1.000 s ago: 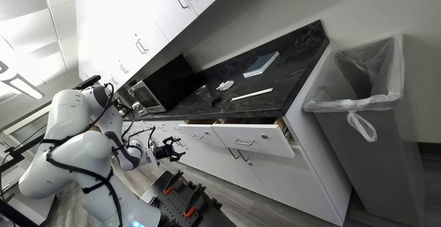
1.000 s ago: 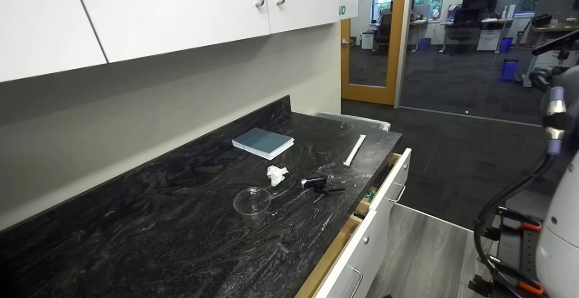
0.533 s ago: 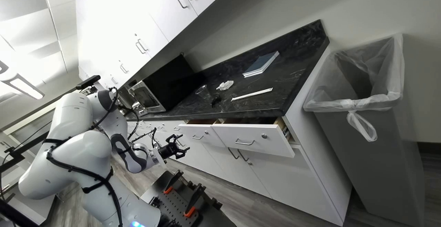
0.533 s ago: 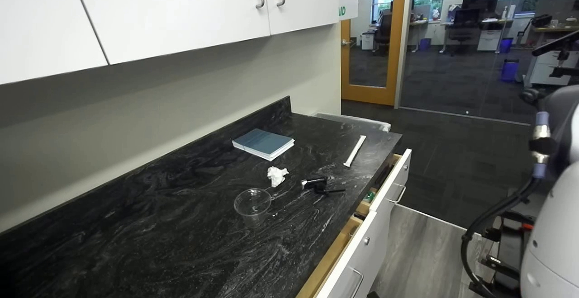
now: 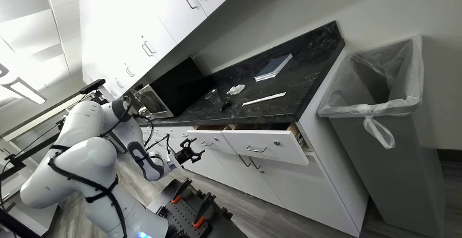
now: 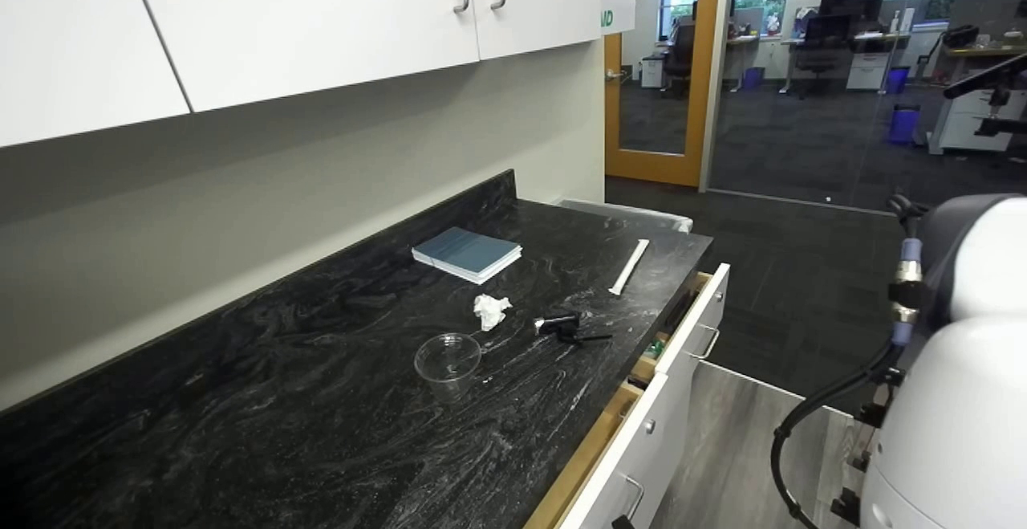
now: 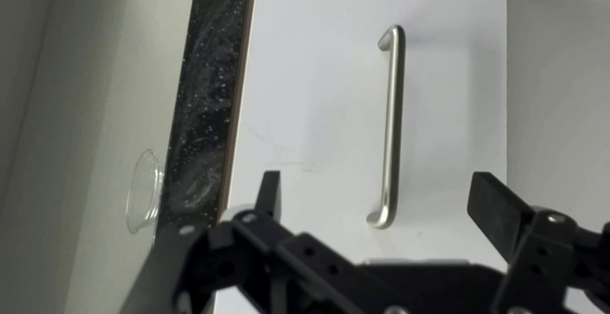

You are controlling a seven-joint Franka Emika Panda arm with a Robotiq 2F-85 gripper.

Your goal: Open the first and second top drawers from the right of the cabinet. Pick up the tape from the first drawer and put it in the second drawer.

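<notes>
Nearer the second drawer [image 5: 212, 140] than before, the gripper [image 5: 199, 146], its fingers [image 7: 498, 209] wide apart.

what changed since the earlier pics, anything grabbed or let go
In an exterior view, the gripper moved right and slightly up, toward the second drawer. In an exterior view, the arm came further in from the right. Nothing was taken hold of or let go; the gripper stays open. The second drawer and first drawer remain partly open; the blue-covered stack, clear cup and white stick stayed put.
</notes>
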